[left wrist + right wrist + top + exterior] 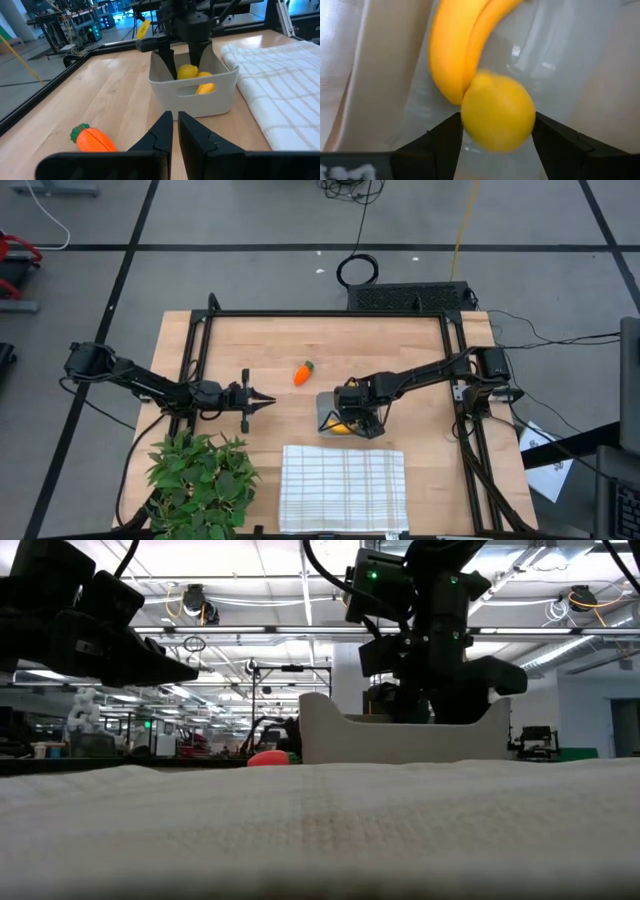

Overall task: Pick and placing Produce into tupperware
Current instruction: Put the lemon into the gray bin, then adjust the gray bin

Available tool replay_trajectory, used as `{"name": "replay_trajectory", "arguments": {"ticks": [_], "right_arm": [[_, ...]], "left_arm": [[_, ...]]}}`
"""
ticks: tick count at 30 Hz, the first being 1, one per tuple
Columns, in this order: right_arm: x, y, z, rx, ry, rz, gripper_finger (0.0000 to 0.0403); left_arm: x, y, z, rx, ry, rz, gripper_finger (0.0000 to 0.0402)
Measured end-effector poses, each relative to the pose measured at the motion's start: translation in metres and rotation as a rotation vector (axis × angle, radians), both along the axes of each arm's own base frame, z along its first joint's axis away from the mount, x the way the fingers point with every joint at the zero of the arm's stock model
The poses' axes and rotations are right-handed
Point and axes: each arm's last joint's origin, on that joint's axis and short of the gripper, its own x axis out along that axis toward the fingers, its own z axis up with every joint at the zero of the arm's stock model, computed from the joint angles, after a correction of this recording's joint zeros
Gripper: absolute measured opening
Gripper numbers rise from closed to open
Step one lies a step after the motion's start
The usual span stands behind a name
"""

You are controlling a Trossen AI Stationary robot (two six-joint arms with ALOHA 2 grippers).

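The tupperware (pixel 325 412) (pixel 167 95) stands on the wooden table, right of centre. In it lies the curved yellow banana (pixel 451 55) (pixel 206 88). My right gripper (pixel 352 416) (pixel 497 122) reaches down into the tupperware, part open around a round yellow piece (pixel 497 110) (pixel 187 71) just beside the banana. The orange carrot with its green top (pixel 303 372) (pixel 91 139) lies on its side on the table, left of the tupperware. My left gripper (pixel 270 399) (pixel 175 120) hovers shut above the table, left of the carrot and the tupperware, holding nothing. My right gripper has the round yellow piece between its two fingers (pixel 442 142), one on each side of its widest part (pixel 470 120). The fingers come from above, pointing down into the tupperware. The piece sits below the tupperware's rim, beside the banana.
A white checked cloth (pixel 343 487) lies at the near edge, just in front of the tupperware. A big leafy green plant (pixel 200 475) fills the near left corner. A black frame (pixel 320 313) runs around the work area. Bare wood shows at the far side.
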Motion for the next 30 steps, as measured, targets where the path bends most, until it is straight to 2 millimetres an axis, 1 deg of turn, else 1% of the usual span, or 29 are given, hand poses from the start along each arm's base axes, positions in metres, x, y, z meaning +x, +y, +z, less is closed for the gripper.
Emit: {"name": "replay_trajectory", "arguments": {"ticks": [8,11,14,17,19,22,25,28,29,30], "right_arm": [[0.0,0.0,0.0,-0.009,0.0,-0.005,0.0223],[-0.001,-0.002,0.004,-0.07,-0.013,-0.023,0.0223],[-0.004,-0.003,0.016,-0.114,-0.043,-0.033,0.0223],[-0.009,-0.005,0.033,-0.113,-0.098,-0.047,0.0221],[-0.012,-0.007,0.045,-0.108,-0.143,-0.063,0.0212],[-0.018,-0.009,0.063,-0.094,-0.203,-0.075,0.0175],[-0.024,-0.009,0.082,-0.08,-0.282,-0.09,0.0111],[-0.031,-0.009,0.098,-0.067,-0.354,-0.104,0.0036],[-0.033,-0.009,0.103,-0.066,-0.377,-0.105,0.0019],[-0.035,-0.009,0.107,-0.064,-0.403,-0.103,0.001]], "left_arm": [[0.0,0.0,0.0,0.0,0.002,0.0,0.0033],[0.0,0.0,0.0,0.0,0.002,0.0,0.0033],[0.0,0.0,0.0,0.0,0.0,0.0,0.0033],[0.0,0.0,0.001,-0.001,-0.006,0.0,0.0033],[0.0,0.0,0.001,-0.001,-0.008,0.0,0.0033],[0.0,0.0,0.001,-0.002,-0.011,0.0,0.0033],[0.0,0.0,0.001,-0.002,-0.014,0.0,0.0033],[0.0,0.0,0.002,-0.002,-0.016,0.0,0.0033],[0.0,0.0,0.002,-0.002,-0.018,0.0,0.0033],[0.0,0.0,0.002,-0.003,-0.021,0.0,0.0033]]}}
